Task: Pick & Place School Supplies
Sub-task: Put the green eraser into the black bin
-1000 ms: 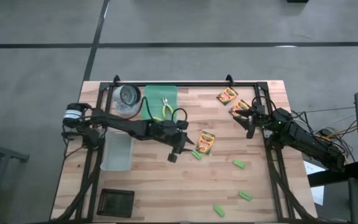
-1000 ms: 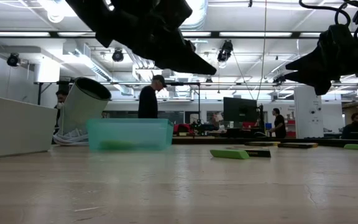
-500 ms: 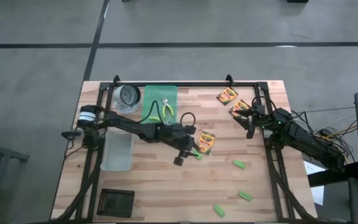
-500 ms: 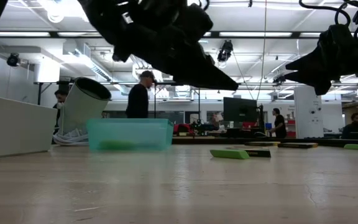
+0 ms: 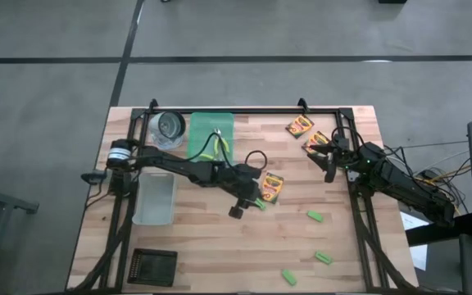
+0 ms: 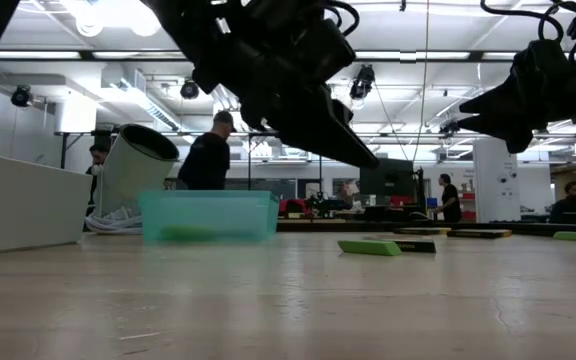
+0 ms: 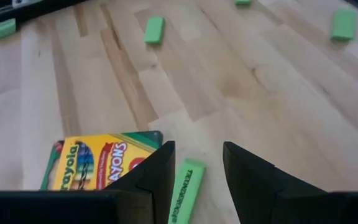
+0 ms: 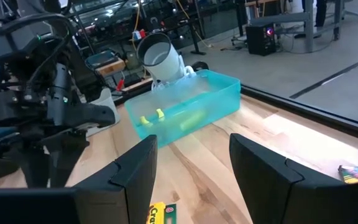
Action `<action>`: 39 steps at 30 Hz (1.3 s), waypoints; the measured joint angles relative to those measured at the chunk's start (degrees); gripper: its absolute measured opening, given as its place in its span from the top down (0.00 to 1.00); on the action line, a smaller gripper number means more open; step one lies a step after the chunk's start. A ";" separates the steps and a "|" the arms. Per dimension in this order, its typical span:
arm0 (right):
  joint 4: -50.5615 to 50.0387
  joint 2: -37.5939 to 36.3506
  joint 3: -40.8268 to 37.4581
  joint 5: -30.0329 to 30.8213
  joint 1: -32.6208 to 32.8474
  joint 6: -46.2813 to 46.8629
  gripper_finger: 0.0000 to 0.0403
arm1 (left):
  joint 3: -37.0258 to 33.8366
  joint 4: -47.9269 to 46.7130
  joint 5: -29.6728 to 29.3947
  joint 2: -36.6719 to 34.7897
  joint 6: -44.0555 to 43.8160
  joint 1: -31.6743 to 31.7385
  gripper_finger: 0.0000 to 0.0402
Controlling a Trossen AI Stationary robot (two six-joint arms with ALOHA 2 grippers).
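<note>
The left gripper (image 7: 194,177) hangs mid-table with its jaws apart and empty, well above a green block (image 7: 185,190) right beside a crayon box (image 7: 101,160). The right gripper (image 5: 330,164) waits open and empty near two more crayon boxes (image 5: 308,133).

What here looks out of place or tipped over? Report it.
A white cylindrical container lies tipped at the table's far-left corner, leaning beside the teal tray. Green blocks and crayon boxes lie scattered over the table, unsorted. Nothing looks spilled or damaged.
</note>
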 joint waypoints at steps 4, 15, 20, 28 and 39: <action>0.00 0.00 0.00 0.00 0.02 -0.02 0.51 | -0.56 -0.96 -3.54 0.22 -2.30 0.08 0.65; 0.00 -0.02 0.00 0.00 0.02 -0.02 0.51 | -0.45 -4.55 -5.24 0.00 -6.34 0.61 0.65; 0.00 -0.02 0.00 0.00 0.02 -0.02 0.51 | -0.66 -1.36 -4.95 -5.58 -8.85 0.61 0.65; 0.00 0.00 0.00 0.02 0.02 -0.02 0.51 | -10.83 6.54 -5.10 -19.51 -7.69 0.87 0.65; 0.01 -0.02 0.00 0.00 0.00 -0.01 0.51 | -27.94 11.22 -7.01 -34.96 -16.02 1.62 0.65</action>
